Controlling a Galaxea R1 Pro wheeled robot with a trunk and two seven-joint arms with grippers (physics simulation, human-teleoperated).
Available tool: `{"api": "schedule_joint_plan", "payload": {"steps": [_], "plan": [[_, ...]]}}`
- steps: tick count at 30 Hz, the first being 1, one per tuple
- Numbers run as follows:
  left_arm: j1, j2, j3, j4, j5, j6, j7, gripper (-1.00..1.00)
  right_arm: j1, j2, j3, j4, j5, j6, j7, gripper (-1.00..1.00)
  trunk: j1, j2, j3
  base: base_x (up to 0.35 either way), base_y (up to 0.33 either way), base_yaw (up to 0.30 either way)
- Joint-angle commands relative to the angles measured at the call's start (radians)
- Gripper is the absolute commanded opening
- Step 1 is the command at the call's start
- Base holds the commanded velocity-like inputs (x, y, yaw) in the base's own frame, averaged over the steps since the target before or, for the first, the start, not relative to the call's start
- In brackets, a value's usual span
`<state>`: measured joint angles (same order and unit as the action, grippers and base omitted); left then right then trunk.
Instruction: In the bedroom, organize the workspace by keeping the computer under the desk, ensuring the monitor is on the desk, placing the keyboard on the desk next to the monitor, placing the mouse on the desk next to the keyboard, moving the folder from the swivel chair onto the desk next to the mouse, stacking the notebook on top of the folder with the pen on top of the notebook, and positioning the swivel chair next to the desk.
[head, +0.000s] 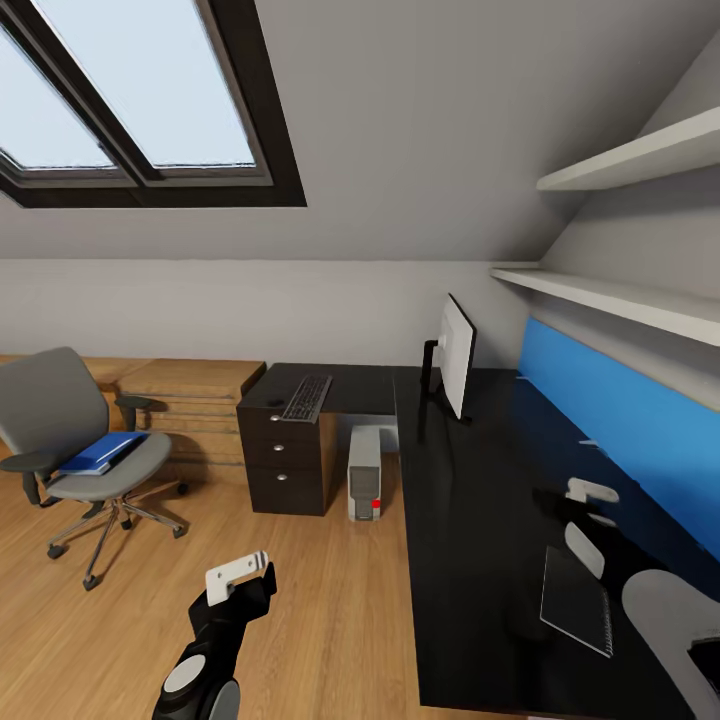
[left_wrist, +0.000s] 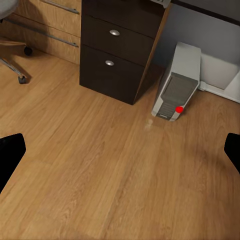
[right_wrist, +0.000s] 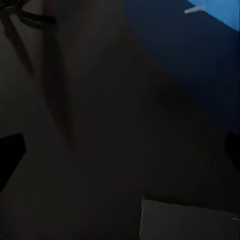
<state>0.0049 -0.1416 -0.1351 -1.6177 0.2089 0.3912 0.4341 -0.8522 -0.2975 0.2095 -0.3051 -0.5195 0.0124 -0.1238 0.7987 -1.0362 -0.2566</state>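
Note:
The black L-shaped desk (head: 480, 500) runs along the right wall. On it stands the monitor (head: 457, 358), and the keyboard (head: 307, 397) lies on the far wing above the drawers. The computer (head: 364, 485) (left_wrist: 175, 85) stands on the floor under the desk. A dark grey notebook (head: 577, 600) (right_wrist: 185, 222) lies near the desk's front end, and my open right gripper (head: 588, 520) (right_wrist: 120, 155) hovers just beyond it. At the left, the blue folder (head: 100, 452) rests on the swivel chair (head: 60, 410). My left gripper (head: 238, 577) (left_wrist: 120, 150) hangs open over bare floor. The mouse lies left of the keyboard.
A blue panel (head: 620, 420) backs the desk, with a thin pale sliver (head: 588, 443) (right_wrist: 197, 8) at its foot. Two shelves (head: 620, 295) jut out above. The dark drawer unit (left_wrist: 120, 45) and low wooden cabinets (head: 190, 385) line the far wall. Wooden floor (head: 300, 600) lies between chair and desk.

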Motion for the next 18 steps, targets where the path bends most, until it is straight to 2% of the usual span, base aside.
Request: {"api": "schedule_joint_plan", "payload": {"steps": [1,2,3,10,18], "plan": [[0.000,0.002,-0.001,-0.001,0.009,0.002,0.008,1.00,-0.014,-0.001,0.008,-0.018,0.014,0.063,-0.030,1.00,0.000,-0.001,-0.001,0.000,0.000,0.000],[0.000,0.010,-0.001,-0.001,0.009,0.002,0.008,1.00,-0.030,0.003,0.008,-0.038,0.043,0.145,-0.058,1.00,0.000,-0.001,-0.001,0.000,0.000,0.000],[0.000,0.013,-0.001,-0.001,0.009,0.002,0.008,1.00,-0.033,0.005,0.010,-0.039,0.048,0.160,-0.063,1.00,0.000,-0.001,-0.001,0.000,0.000,0.000],[0.000,0.018,-0.001,-0.001,0.009,0.001,0.008,1.00,-0.037,0.029,0.012,-0.029,0.058,0.189,-0.073,1.00,0.000,-0.001,-0.001,0.043,0.000,0.000],[0.000,0.019,-0.001,-0.001,0.009,0.001,0.007,1.00,-0.037,0.034,0.013,0.000,0.059,0.193,-0.075,1.00,0.000,-0.001,-0.001,0.241,-0.015,0.000]]}}
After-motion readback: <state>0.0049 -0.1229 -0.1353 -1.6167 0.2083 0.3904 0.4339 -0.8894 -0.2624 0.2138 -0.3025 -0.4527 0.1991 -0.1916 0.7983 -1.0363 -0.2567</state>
